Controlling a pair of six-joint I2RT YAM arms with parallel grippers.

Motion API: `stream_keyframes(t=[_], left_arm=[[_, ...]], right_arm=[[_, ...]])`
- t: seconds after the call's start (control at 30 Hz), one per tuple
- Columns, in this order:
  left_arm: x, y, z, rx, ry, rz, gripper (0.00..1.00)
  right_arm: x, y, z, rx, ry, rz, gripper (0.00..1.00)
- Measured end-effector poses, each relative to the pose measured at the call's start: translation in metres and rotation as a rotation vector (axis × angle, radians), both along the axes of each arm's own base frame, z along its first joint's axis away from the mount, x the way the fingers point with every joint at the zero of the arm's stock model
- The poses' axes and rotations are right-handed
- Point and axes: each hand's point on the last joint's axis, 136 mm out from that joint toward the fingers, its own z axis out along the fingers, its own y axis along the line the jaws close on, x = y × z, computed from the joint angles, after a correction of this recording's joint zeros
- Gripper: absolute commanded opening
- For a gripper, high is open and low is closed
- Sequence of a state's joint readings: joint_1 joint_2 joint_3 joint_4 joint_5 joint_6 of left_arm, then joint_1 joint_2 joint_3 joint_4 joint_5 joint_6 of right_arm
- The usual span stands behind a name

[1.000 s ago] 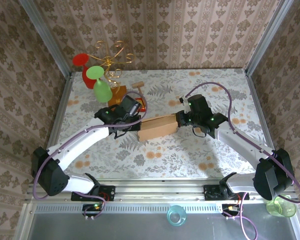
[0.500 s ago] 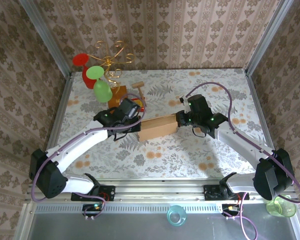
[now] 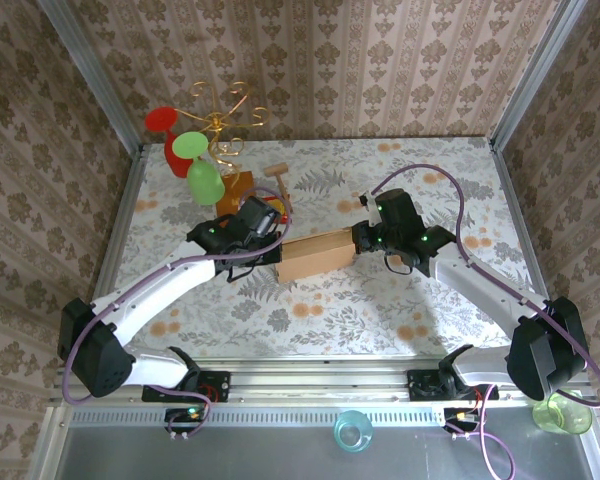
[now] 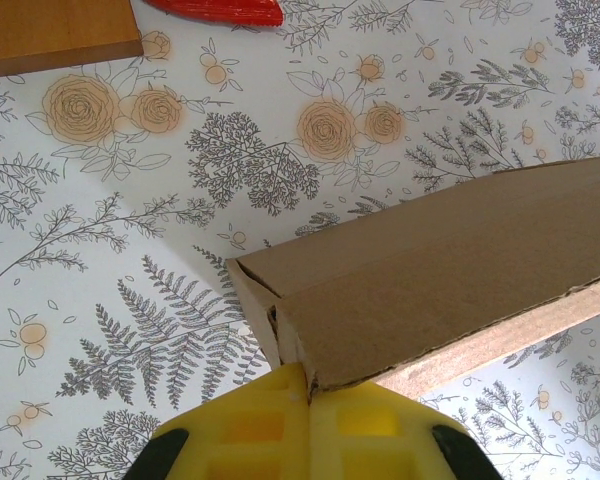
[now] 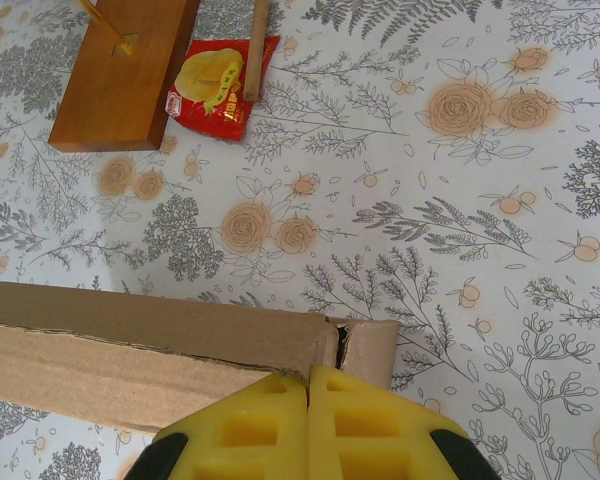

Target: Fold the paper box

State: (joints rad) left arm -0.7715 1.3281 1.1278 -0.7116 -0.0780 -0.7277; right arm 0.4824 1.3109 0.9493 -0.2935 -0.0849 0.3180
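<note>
The paper box [image 3: 315, 256] sits near the middle of the tabletop [image 3: 370, 305], lengthwise between the arms. The left gripper [image 4: 308, 405] is pinched tight on its left end corner, and the right gripper [image 5: 308, 400] is clamped narrow on its right end

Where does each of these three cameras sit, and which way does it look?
Top: fixed above, behind the arms, looking down at the table; both arms show, left hand and right hand at the box ends.
Left wrist: on the left arm, looking down past its yellow fingers at a box corner.
Right wrist: on the right arm, looking down past yellow fingers at the box's other end, board beyond.
Shared: all show the box; both wrist views show the board.
</note>
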Motion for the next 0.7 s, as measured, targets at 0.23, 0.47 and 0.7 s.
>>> stream_keyframes(t=[0.23,0.47,0.7], left_arm=[[0.0013,0.0009,0.0,-0.025,0.021,0.008,0.0],[0.0005,-0.0004,0.0002,-0.045,0.037,0.015,0.0],[0.0021,-0.0009,0.0006,-0.061,0.039,0.049,0.0]], right_arm=[[0.0,0.0001,-0.0003,0.0,0.001,0.0,0.0],[0.0012,0.0006,-0.0004,-0.001,0.002,0.0,0.0],[0.0013,0.0006,-0.0004,-0.001,0.002,-0.001,0.0]])
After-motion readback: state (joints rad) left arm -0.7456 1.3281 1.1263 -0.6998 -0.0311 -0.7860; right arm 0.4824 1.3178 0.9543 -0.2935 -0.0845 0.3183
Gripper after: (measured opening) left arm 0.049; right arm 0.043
